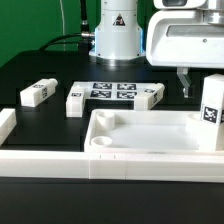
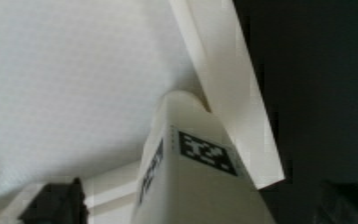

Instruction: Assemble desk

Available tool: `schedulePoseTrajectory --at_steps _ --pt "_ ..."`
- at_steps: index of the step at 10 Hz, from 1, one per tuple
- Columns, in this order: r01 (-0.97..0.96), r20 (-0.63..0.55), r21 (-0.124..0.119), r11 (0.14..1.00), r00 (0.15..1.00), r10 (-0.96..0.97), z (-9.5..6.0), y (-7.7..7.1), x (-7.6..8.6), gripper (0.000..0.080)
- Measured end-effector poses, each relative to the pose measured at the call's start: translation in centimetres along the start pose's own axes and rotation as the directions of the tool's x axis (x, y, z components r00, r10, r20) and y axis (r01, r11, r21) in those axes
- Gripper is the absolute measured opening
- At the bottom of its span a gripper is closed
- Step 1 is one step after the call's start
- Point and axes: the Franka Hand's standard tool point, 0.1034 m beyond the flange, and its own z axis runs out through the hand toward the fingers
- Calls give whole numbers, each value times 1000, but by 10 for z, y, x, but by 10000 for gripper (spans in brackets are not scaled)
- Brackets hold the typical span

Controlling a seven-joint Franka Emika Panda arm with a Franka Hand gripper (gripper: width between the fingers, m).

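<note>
Nearest, the border rail (image 1: pixel 45 160) is lying across the bench (image 1: pixel 30 70); behind it the desk top (image 1: pixel 140 135) is carrying one upright leg (image 1: pixel 211 108) in a corner. Jaws are standing wide, clear of it; a finger brushing past could be knocking the leg loose.

A green backdrop (image 1: pixel 25 22) (evenly lit) stands behind the black tabletop (image 1: pixel 60 70), matte and dark.

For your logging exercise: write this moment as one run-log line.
gripper: open, holding nothing | leg: upright at desk top corner, exterior view's right
</note>
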Motion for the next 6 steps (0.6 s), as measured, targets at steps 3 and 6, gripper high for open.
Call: schedulePoseTrajectory --at_steps 3,6 --pt "240 0 -1 971 971 -240 0 1 0 649" --pt "533 -1 -21 846 846 -534 0 2 2 649"
